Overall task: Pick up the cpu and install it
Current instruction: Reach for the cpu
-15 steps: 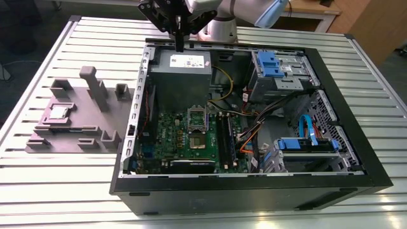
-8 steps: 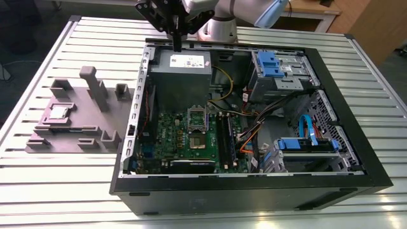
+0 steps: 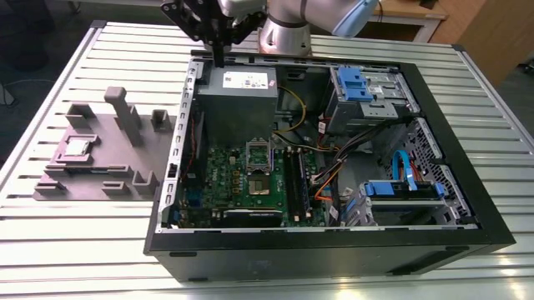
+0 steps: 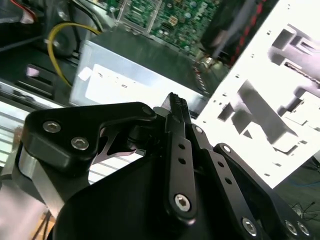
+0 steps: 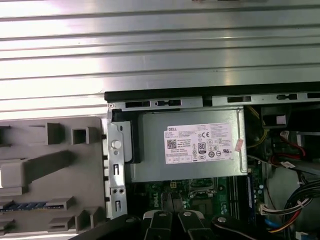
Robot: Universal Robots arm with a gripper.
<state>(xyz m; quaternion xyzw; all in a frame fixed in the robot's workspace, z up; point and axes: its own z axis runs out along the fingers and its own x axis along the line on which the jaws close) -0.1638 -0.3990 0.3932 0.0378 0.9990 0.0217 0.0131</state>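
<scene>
**A:** Exterior view first. Where's the cpu [image 3: 79, 147]?

**B:** It lies flat in a recess of the grey fixture [image 3: 100, 169]. The fixture sits on the tabletop [image 3: 100, 250], to the exterior view's left of the open computer case [image 3: 334, 250]. The end effector [image 3: 219, 59] hangs well apart from the cpu, over the case's far edge just above the power supply [image 3: 237, 94]. Its fingers are drawn together and it carries nothing.

**A:** And the socket?

**B:** The socket [image 3: 262, 184] is mid-way along the motherboard [image 3: 225, 172]. Its frame looks lifted, though I can't tell for certain.

**A:** Second wrist view?

**B:** The end effector [image 4: 175, 102] narrows to one closed tip with no gap. Beyond it are the power supply [image 4: 130, 75] and, brightly lit, the grey fixture [image 4: 265, 115].

**A:** First wrist view?

**B:** The power supply [image 5: 190, 145] is inside the computer case [image 5: 115, 165], and the grey fixture [image 5: 50, 165] is just beside the case wall. The cpu hasn't been picked up.

**A:** How will the chip handle?

**B:** I'd judge it light, stiff and thin. The metal lid is probably slick, and the underside is likely delicate. The fingers would have to part, since the sensible hold is across two opposite edges. It should be kept level, with gentle pressure, and never pinched by a corner.
</scene>
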